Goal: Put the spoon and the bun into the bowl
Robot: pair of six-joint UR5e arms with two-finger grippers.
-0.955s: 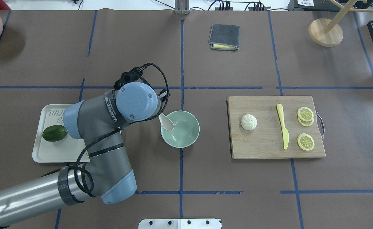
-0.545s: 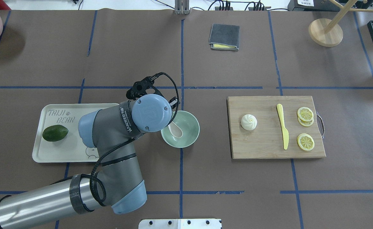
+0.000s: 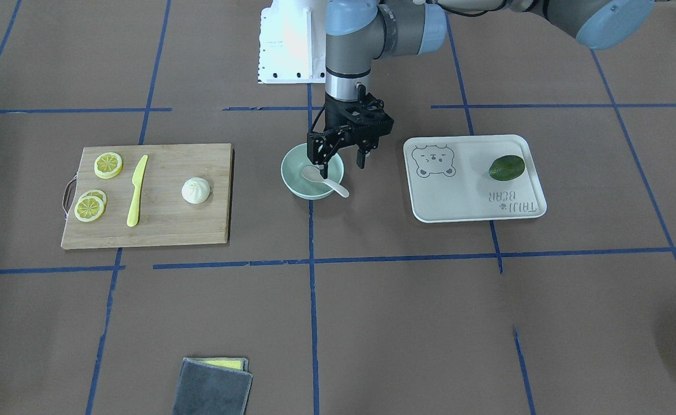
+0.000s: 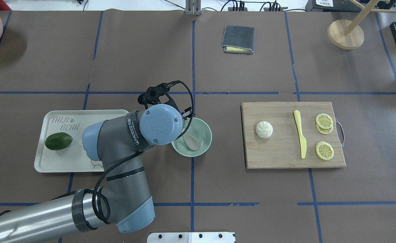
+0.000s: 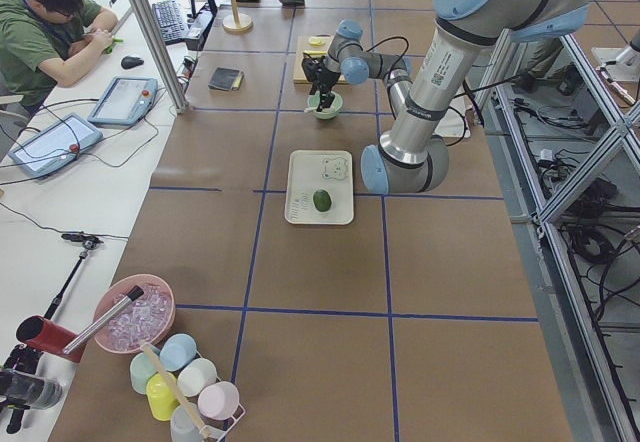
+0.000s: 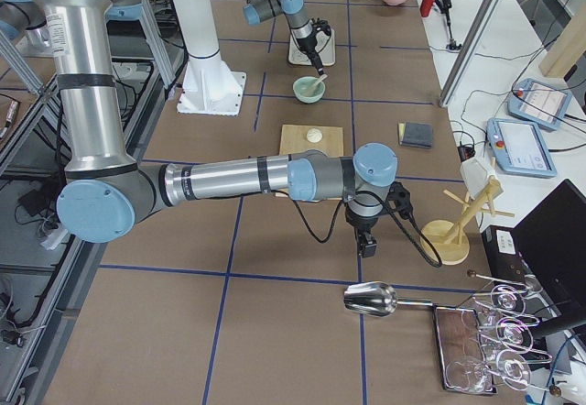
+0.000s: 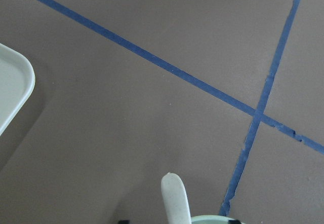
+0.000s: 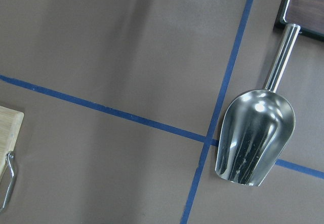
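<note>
My left claw [image 3: 342,164] hangs spread above the bowl [image 3: 289,178], where the spoon [image 3: 325,180] lies with its handle over the rim; whether my right claw [image 6: 366,244] is spread, I cannot tell. The bun [image 3: 195,190] sits on the cutting board [image 3: 199,226], beside a yellow knife [image 3: 135,191] and lemon slices [image 3: 108,165]. The tray [image 3: 459,199] holding the avocado [image 3: 506,167] reads "TAIJI BEAR".

overhead: high up, looking forward and down over the whole table [image 4: 198,67].
front-facing: from the opposite side, steeply down; shares the bowl [image 3: 292,185] and cutting board [image 3: 165,225] with overhead.
side views: far off at each table end, looking inward.
left wrist: close over the spoon [image 7: 174,198] handle.
right wrist: close over a metal scoop [image 8: 255,133].
</note>
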